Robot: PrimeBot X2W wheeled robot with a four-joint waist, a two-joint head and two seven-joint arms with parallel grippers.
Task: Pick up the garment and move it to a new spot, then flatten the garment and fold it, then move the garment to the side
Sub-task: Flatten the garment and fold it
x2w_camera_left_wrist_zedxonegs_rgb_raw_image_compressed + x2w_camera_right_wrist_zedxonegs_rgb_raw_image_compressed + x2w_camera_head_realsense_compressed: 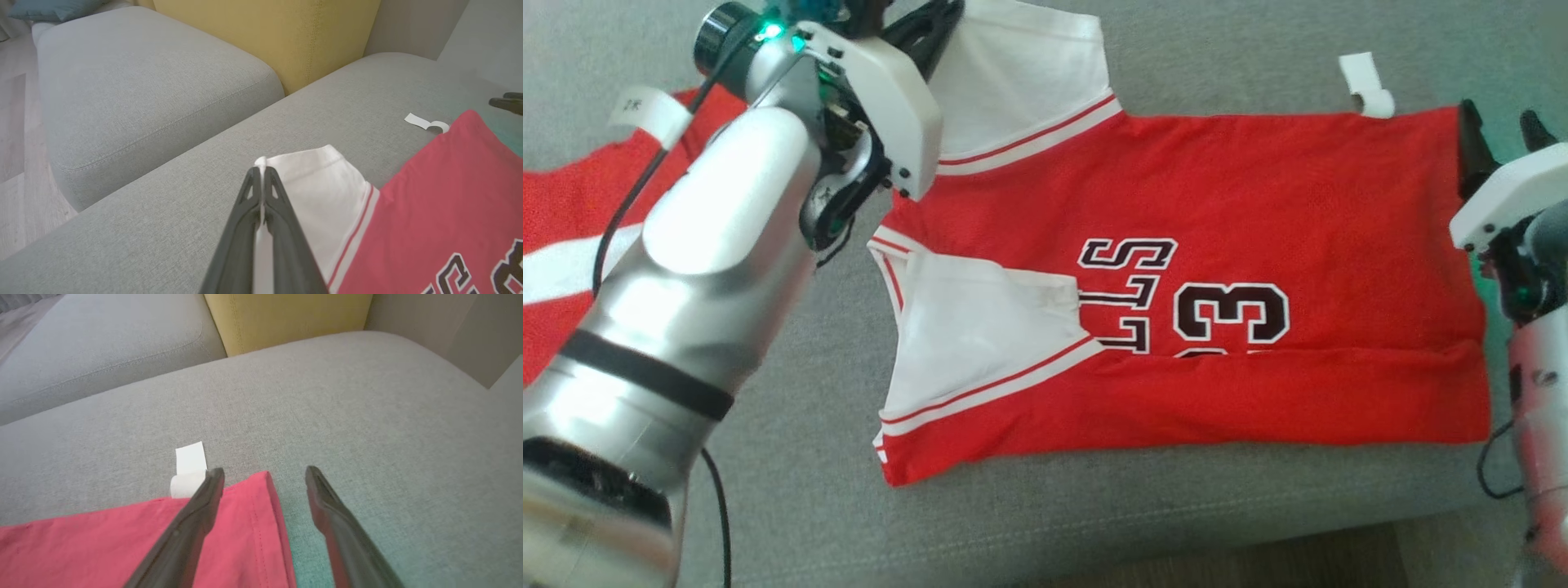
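The garment is a red jersey (1258, 212) with white sleeves and black-and-white lettering, spread on a grey sofa seat (1217, 49); its near long edge is folded over. My left gripper (939, 24) is at the jersey's far left and is shut on the edge of the upper white sleeve (318, 183), with the fingertips (260, 175) pinching the cloth. My right gripper (265, 473) stands open over the jersey's far right hem corner (253, 506), one finger above the red cloth and the other above bare cushion. In the head view the right gripper (1499, 118) sits at the right edge.
A white tag (1368, 86) curls off the jersey's far edge. More red and white cloth (564, 212) lies behind my left forearm. A yellow back cushion (265, 36) and a second grey seat (143, 81) stand beyond. The sofa's front edge drops to wood floor (1258, 563).
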